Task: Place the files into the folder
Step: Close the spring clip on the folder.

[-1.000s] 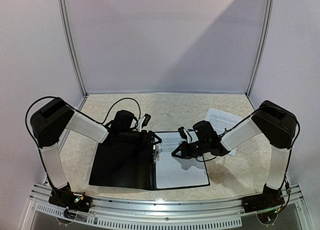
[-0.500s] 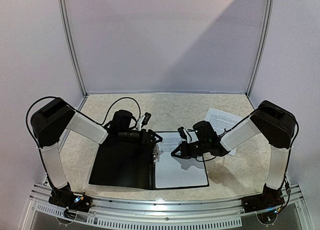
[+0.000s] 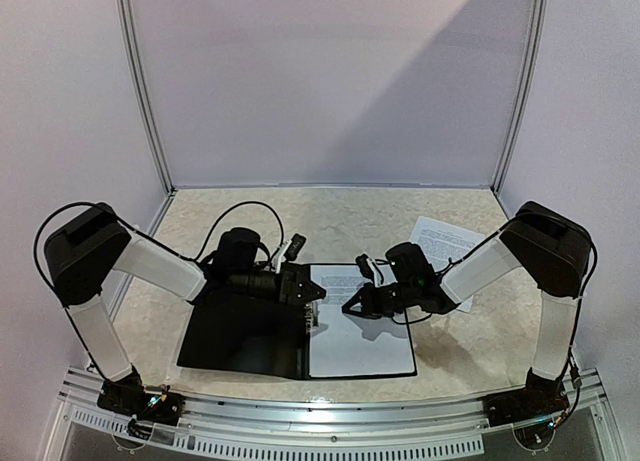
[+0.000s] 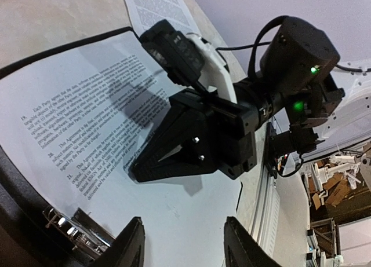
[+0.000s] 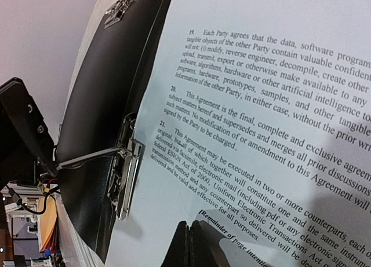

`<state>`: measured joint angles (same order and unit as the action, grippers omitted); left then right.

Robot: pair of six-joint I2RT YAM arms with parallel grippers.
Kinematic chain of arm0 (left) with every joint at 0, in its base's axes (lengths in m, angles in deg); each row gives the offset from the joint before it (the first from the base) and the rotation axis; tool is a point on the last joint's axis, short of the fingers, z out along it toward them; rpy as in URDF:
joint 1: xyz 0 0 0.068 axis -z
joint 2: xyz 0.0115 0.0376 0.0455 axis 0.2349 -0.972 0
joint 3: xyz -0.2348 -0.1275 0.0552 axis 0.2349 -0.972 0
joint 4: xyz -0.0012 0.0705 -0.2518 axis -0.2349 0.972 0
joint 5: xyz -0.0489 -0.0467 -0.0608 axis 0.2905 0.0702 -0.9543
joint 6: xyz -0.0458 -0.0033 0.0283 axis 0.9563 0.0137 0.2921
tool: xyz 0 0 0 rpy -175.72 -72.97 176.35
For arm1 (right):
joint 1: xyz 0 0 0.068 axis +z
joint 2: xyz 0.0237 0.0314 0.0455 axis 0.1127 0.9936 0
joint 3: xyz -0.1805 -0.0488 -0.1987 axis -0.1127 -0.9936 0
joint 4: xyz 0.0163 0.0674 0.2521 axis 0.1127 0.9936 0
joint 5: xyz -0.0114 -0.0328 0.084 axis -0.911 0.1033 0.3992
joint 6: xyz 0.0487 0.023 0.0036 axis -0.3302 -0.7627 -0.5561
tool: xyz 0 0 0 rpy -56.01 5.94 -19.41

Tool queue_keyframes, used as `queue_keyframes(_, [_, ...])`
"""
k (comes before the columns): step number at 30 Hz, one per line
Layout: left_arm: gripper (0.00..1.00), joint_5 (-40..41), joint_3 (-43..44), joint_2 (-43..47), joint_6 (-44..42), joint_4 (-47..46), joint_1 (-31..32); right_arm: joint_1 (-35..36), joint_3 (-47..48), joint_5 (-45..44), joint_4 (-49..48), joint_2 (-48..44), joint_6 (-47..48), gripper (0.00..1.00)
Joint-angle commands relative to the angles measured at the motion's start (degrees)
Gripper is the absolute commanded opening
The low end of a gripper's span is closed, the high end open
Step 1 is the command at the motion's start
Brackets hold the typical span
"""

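Currently the right gripper (image 3: 348, 308) has its fingers pressed together, tip down at the white printed paper sheet (image 3: 362, 343) beneath it. That sheet lies in the right half of the open flat black folder (image 3: 240, 333). The left gripper (image 3: 312, 293) is spread, just above the metal spine clip (image 5: 126, 174). A second printed sheet (image 3: 440, 236) lies behind the right gripper, outside the folder.
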<state>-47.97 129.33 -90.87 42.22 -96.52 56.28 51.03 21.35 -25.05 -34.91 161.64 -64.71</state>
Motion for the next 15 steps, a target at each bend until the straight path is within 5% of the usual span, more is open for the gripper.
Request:
queue_keyframes(1, [0.47, 0.2, -0.7, 4.4, -1.5, 3.4, 0.9, -0.2, -1.3, -0.4, 0.8, 1.6, -0.2, 0.0])
queue_keyframes(10, [0.53, 4.2, 5.2, 7.7, -4.1, 13.6, 1.4, -0.2, -1.5, 1.0, -2.6, -0.6, -0.8, 0.02])
queue_keyframes(15, [0.58, 14.6, 11.1, 11.8, -6.7, 24.6, 1.4, -0.1, 0.3, 2.0, -3.0, -3.4, -1.8, 0.21])
